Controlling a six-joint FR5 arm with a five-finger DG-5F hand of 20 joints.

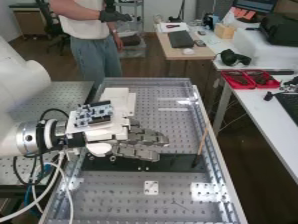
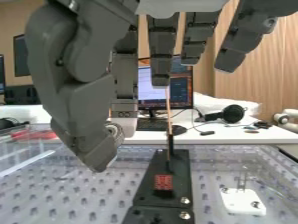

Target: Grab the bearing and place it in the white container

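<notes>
The plate [image 1: 151, 187] lies on the bench [image 1: 120, 200], right of the bar [image 1: 176, 162] holding the stick [image 1: 202, 142].

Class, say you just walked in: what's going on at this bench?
A white robot arm has its dark grey hand out over a metal bench dotted with holes. Near the hand lies a black strip with a thin stick rising from it, and a small white plate lies beside the strip. Whether the hand has the bearing yet, I can't tell.

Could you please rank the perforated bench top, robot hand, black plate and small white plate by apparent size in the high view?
1. Perforated bench top
2. Robot hand and black plate, too close to rank
3. Small white plate
</notes>
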